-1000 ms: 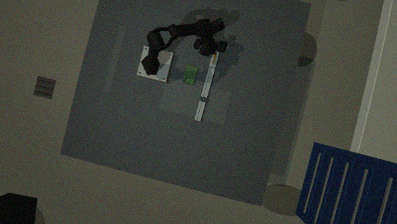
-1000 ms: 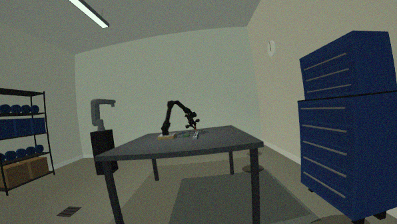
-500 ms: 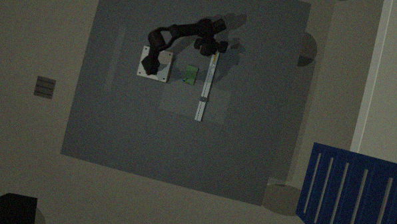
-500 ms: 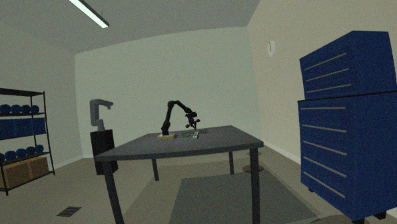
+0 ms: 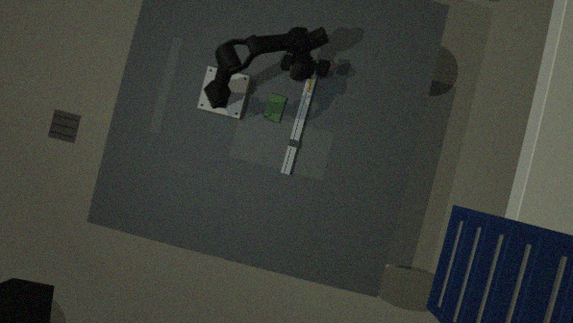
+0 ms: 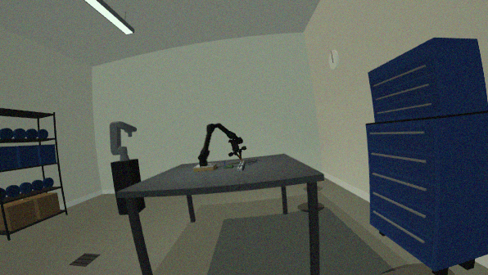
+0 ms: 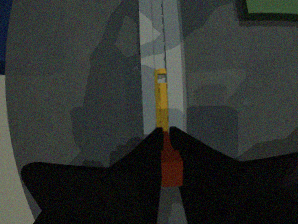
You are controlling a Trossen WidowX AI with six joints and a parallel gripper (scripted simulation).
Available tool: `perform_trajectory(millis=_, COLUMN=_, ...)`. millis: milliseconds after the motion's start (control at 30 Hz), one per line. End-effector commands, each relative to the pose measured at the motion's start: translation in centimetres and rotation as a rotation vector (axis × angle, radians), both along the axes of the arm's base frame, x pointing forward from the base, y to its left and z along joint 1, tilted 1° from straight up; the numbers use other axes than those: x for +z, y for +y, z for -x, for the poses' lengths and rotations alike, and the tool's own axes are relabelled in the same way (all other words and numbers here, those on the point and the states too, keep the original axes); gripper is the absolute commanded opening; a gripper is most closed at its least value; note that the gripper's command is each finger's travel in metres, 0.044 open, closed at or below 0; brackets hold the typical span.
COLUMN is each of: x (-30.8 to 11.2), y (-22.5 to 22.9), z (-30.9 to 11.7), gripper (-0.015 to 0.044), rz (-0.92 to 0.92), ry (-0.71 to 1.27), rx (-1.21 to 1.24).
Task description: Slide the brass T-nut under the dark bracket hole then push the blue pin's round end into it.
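hand: gripper (image 5: 306, 70) (image 6: 240, 155) (image 7: 165, 132) clenched on the orange handle (image 7: 172, 172), tips close together
nut: brass piece (image 5: 310, 86) (image 7: 161, 102) over the rail (image 5: 301, 112) (image 6: 241, 166) (image 7: 176, 65), lengthwise along it, near the end away from the bracket (image 5: 293, 143); can't tell if it's under the lips
step: looks like tipping the nut into the slot, or just about to slide
tip-in: line long side up with slot, lower one edge under a lip, then roll flat; small moves, light push
check: handle should end upright and the nut sit level before any travel
grip: keep hold of the handle, don't let it pivot; if it twists, straighten before pushing
slide: go straight along the slot toward the bracket, no lift, no sideways load
risk: a tilted nut could ride on the lips or jam; back up a bit and reseat rather than force
stop: nut under the bracket hole, then let go
later: green tray (image 5: 275, 107) (image 6: 230, 166) (image 7: 272, 6) beside the rail, pin comes after
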State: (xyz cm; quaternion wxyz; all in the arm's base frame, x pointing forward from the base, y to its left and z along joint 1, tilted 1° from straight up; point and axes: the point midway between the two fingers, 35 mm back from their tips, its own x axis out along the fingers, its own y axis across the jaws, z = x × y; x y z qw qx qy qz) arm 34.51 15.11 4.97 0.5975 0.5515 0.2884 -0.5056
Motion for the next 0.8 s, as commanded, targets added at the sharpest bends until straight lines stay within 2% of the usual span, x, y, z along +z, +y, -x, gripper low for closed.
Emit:
perform_trajectory(millis=0, x=0.09, y=0.03, z=-0.12, gripper=-0.0150, rz=-0.003, ry=0.009, rx=0.002)
perform_trajectory(millis=767, x=0.17, y=0.00, z=-0.36, gripper=-0.0150, rz=-0.009, ry=0.053, rx=0.002)
